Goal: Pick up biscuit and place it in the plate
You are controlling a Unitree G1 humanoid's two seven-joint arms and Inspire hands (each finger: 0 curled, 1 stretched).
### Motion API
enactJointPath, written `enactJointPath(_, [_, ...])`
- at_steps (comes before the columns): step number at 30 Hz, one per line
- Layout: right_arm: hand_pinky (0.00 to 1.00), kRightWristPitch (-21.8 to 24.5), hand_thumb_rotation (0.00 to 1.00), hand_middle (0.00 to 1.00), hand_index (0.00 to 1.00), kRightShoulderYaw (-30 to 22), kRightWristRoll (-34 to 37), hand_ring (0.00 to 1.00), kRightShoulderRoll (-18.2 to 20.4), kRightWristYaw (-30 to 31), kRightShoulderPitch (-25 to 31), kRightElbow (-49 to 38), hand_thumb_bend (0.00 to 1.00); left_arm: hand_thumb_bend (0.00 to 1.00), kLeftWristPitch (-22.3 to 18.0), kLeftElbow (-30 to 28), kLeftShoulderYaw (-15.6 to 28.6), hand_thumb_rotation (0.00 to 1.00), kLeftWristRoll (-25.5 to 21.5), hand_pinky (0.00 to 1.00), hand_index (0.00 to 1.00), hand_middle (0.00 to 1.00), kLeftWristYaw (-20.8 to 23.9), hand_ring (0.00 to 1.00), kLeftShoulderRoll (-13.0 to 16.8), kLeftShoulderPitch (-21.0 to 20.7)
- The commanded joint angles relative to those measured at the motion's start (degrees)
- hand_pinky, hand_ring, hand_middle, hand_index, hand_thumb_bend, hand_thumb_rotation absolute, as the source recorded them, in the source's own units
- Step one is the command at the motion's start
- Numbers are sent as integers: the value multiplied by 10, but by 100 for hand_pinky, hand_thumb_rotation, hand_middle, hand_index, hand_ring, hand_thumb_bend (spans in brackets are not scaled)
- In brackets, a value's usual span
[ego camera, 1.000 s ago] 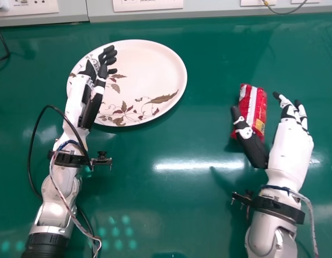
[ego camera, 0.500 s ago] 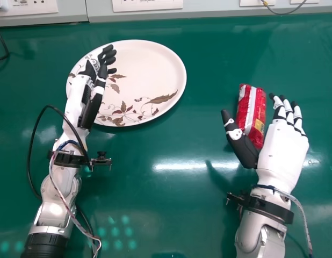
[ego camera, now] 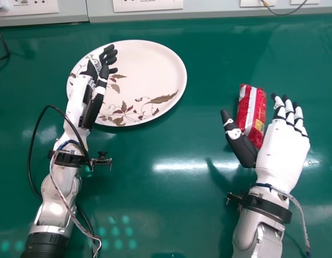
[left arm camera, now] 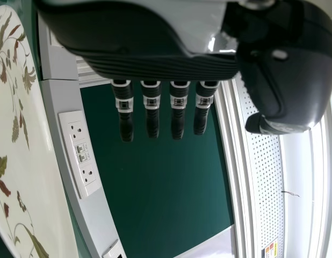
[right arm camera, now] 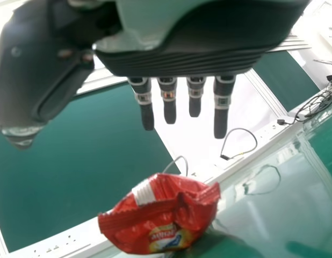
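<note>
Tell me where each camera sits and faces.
Head view: robot's head, facing forward and down at the table; left robot hand and right robot hand show.
Left wrist view: left wrist, facing past its fingers and thumb toward plate and sockets.
Right wrist view: right wrist, facing past its fingers and thumb toward the packet.
Head view shares plate with left wrist, packet with right.

The robot's left arm (ego camera: 57,191) was a glossy whitish grey, with a black cuff (ego camera: 45,246) and a black cable (ego camera: 29,161) looping beside it. Its right hand (ego camera: 284,148) had a white shell, a black thumb (ego camera: 241,148), and black fingers (right arm camera: 221,126) banded in pale grey, with a black clamp (ego camera: 267,208) behind.
</note>
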Motion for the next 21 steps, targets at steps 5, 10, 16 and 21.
enactJointPath(5, [82,46,45,100,93,-10,-4,95,15,73,9,3,100,45,-8,29,-3,57,-3,83,94,93,-4,92,-6,27])
enactJointPath(10, [83,63,48,100,93,-16,-7,95,13,121,0,-10,100,45,-1,23,-4,58,-3,85,94,94,-4,93,-8,30])
enactJointPath(16, [81,78,50,99,93,-32,-8,93,2,186,-18,-17,100,44,-6,24,-6,57,-4,84,94,94,-6,93,-9,30])
enactJointPath(21, [80,91,51,98,92,-50,-13,93,-5,239,-37,-26,100,42,-3,20,-7,57,-1,85,95,95,-4,94,-10,31])
